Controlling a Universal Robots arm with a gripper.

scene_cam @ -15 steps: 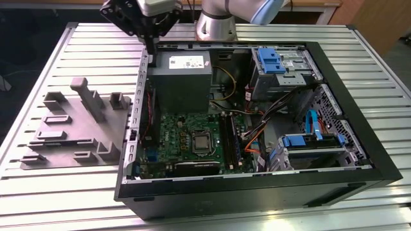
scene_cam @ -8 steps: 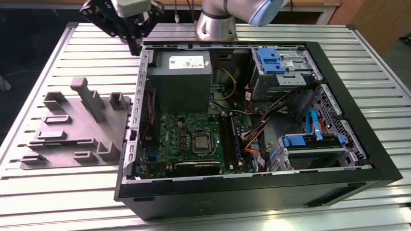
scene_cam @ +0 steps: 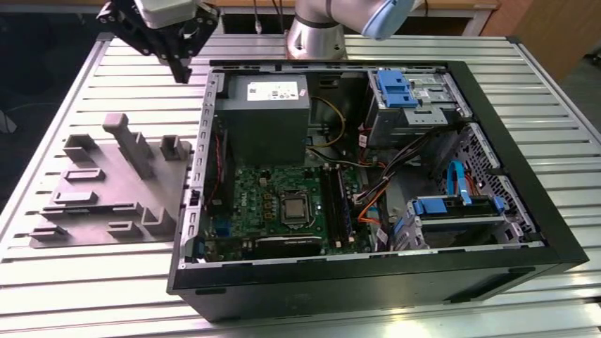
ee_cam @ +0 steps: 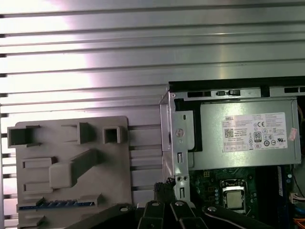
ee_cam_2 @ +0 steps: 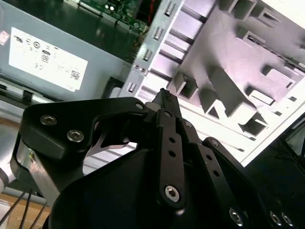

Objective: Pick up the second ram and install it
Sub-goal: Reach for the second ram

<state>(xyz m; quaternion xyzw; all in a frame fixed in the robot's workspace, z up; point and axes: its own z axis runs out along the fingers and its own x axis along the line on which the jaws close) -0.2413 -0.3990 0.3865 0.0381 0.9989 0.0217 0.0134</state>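
The second ram (ee_cam: 57,204) is a thin dark bluish stick lying in a long slot of the grey holder block (ee_cam: 71,143), at the end farthest from the power supply. My gripper (scene_cam: 181,72) hangs above the table past the case's back corner on the exterior view's left, beyond the holder block (scene_cam: 112,183). Its black fingers meet at the tips with nothing between them, as the second wrist view (ee_cam_2: 164,95) and the first wrist view (ee_cam: 164,185) show. The ram is well apart from the gripper.
The open computer case (scene_cam: 488,127) lies on the slatted metal table (scene_cam: 56,282). Inside are the grey power supply (scene_cam: 267,105), the green motherboard (scene_cam: 272,204) with long black slots (scene_cam: 336,201), loose cables (scene_cam: 395,176) and blue drive brackets (scene_cam: 451,205).
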